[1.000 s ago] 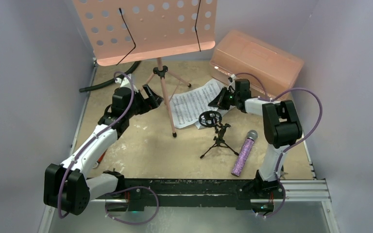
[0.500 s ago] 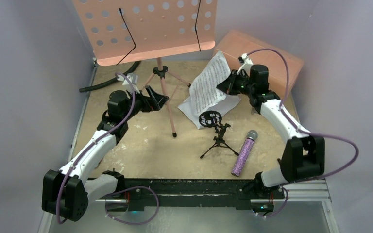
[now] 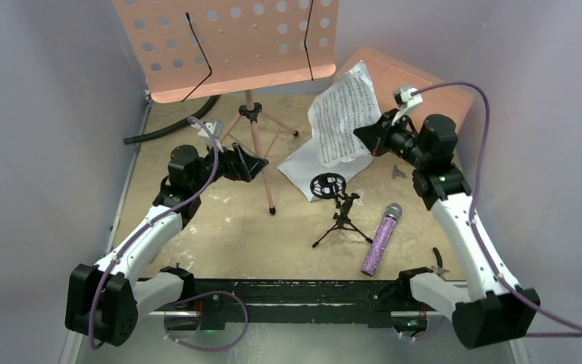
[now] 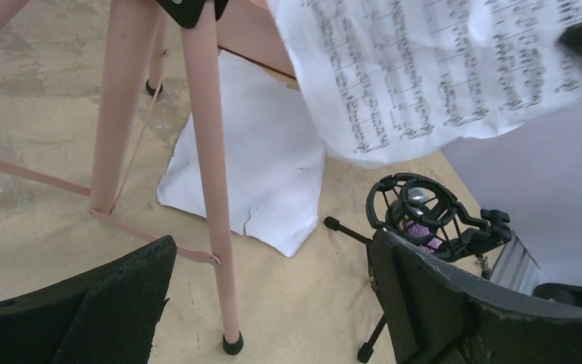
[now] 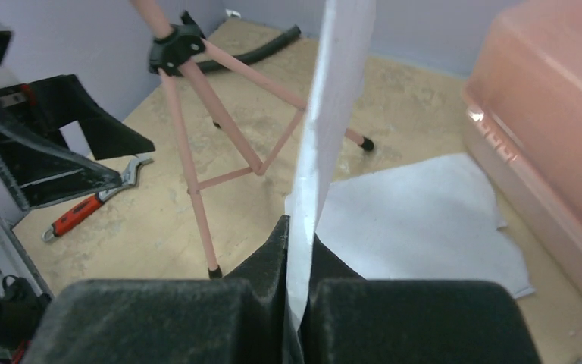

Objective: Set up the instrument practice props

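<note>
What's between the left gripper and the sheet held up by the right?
The pink stand's front leg, with a flat page behind it; left wrist view.

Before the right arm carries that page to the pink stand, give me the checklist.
1. Grip: right hand shut on the lifted sheet: ok.
2. Spare arm: left hand open, gripping nothing: ok.
3. The music stand upright on its legs: ok.
4. Visible part of its desk free of pages: ok.
5. All pages gathered: not ok, a second sheet lies on the table.
6. The microphone in the ring of the mic stand: not ok, it lies on the table beside it.
</note>
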You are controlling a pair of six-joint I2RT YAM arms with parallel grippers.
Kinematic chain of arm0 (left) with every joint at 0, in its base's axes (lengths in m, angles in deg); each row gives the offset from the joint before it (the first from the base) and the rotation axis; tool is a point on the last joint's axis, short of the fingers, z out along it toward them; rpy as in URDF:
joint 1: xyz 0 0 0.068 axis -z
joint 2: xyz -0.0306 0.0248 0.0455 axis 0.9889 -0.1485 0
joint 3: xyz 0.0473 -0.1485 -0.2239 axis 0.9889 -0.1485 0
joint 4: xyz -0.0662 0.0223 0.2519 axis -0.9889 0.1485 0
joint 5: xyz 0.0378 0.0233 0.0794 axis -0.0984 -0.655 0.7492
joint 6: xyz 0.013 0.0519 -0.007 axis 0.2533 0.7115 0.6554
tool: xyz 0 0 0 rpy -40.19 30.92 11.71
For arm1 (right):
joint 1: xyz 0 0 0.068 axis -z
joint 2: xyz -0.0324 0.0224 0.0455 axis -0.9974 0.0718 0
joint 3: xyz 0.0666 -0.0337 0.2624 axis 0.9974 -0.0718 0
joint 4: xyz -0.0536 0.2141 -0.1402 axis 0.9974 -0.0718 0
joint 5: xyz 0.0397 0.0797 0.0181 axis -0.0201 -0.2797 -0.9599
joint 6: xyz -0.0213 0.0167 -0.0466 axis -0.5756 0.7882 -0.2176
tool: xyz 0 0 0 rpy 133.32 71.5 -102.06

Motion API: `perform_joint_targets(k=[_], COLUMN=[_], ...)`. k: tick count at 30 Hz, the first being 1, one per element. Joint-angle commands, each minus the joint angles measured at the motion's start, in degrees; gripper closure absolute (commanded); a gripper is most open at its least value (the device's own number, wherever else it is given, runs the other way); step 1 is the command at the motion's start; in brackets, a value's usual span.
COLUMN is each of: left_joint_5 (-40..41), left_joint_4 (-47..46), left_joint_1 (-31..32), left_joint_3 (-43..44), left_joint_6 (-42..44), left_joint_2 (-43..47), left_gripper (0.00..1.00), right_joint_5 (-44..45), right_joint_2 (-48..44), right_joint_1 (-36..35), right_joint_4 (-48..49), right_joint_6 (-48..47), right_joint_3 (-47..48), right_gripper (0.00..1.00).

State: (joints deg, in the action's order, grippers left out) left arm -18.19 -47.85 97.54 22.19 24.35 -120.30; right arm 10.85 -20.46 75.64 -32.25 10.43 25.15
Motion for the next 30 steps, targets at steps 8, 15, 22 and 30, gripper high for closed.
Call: perform_joint_targets(k=[8, 15, 22, 30], left_joint_5=[-4.77, -7.27, -9.57, -11.35], left_joint_4=[1.03, 3.42, 7.33, 7.3], left_joint_1=[-0.34, -0.34, -0.27, 2.47], left_joint_3=[4.59, 6.04, 6.05, 8.0], left_joint_6=[9.95, 16.63, 26.71, 29.44], left_joint_2=[-0.91, 0.55, 3.38, 4.15], left_gripper=[0.01, 0.01, 0.01, 0.0], right_joint_5=[-6.42, -8.9, -10.9, -12.4], right_joint_2=[-10.88, -11.5, -10.27, -7.67], right_joint_1=[-0.21, -0.72, -1.11, -2.87], right_joint_4=[-1.18, -7.62, -8.42, -10.87], right_joint_6=[-22.05, -34.47, -37.04, -37.4], right_joint_3=[-1.49, -0.47, 1.92, 4.98], right_gripper=[1.0, 1.0, 1.0, 1.0])
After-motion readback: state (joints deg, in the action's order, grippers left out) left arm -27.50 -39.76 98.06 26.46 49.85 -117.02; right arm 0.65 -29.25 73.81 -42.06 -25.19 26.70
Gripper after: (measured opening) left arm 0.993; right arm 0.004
